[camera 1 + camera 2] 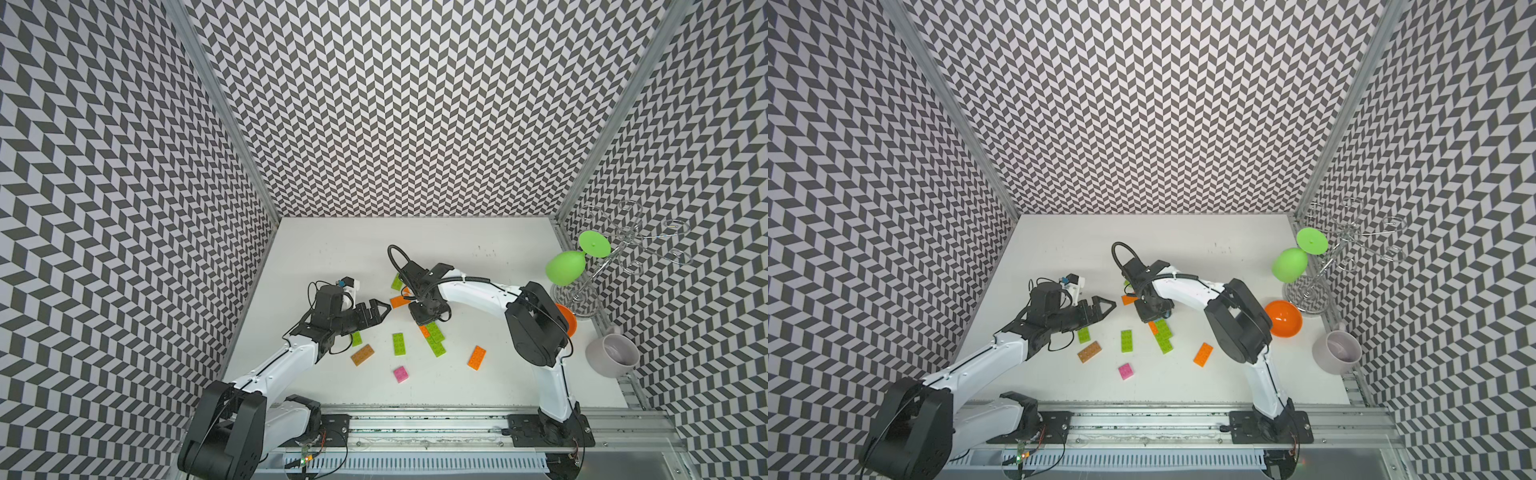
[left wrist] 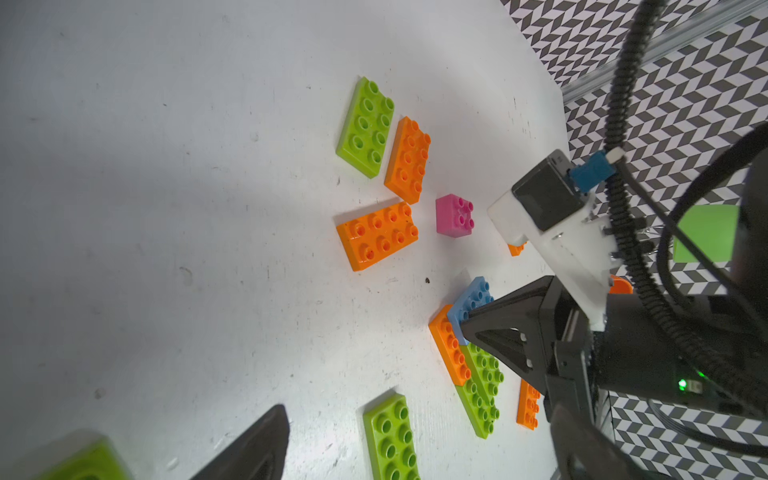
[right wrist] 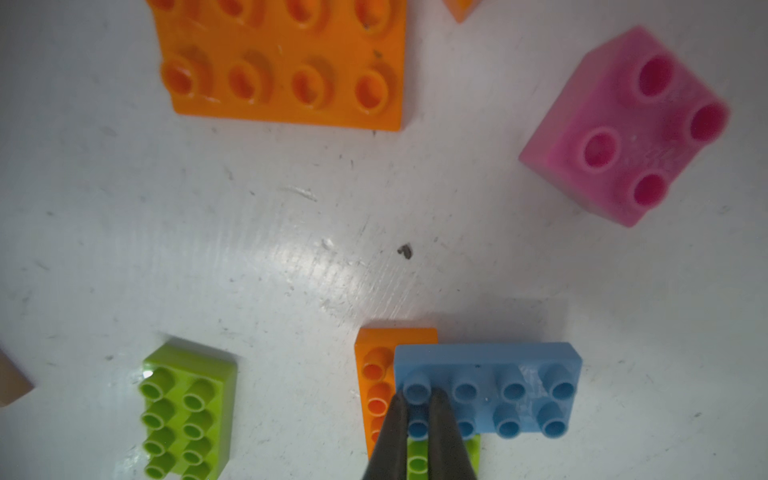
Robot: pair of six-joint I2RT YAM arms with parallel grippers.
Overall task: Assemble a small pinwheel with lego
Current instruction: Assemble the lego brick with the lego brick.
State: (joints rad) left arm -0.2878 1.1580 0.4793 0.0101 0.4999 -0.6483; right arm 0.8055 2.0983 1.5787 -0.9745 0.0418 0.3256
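Closest to the lens, the right pincer (image 3: 419,401) is pressed together, its tips set on a corner stud of the blue brick (image 3: 490,374). Nothing is pinched. The tips are judged to be bearing down so that the blue brick is seated across the orange brick (image 3: 374,374) and green brick (image 3: 417,461) beneath it. This stack (image 1: 432,334) is placed near the middle of the counter (image 1: 457,249), where it can be reached by both arms. The left pincer (image 1: 380,312) is held spread and empty just beside the stack, presumably on standby to steady it or to fetch the next blade.

Count of lego, taken across all views:
- Green: five, two of them at the stack.
- Orange: five, one in the stack.
- Pink squares: two, one (image 2: 455,216) near the stack, one (image 1: 401,374) toward the front edge.
- Brown brick (image 1: 362,354): one.
- Blue: one.

Spare bricks are laid flat, studs up, so that each is open to a top grasp.
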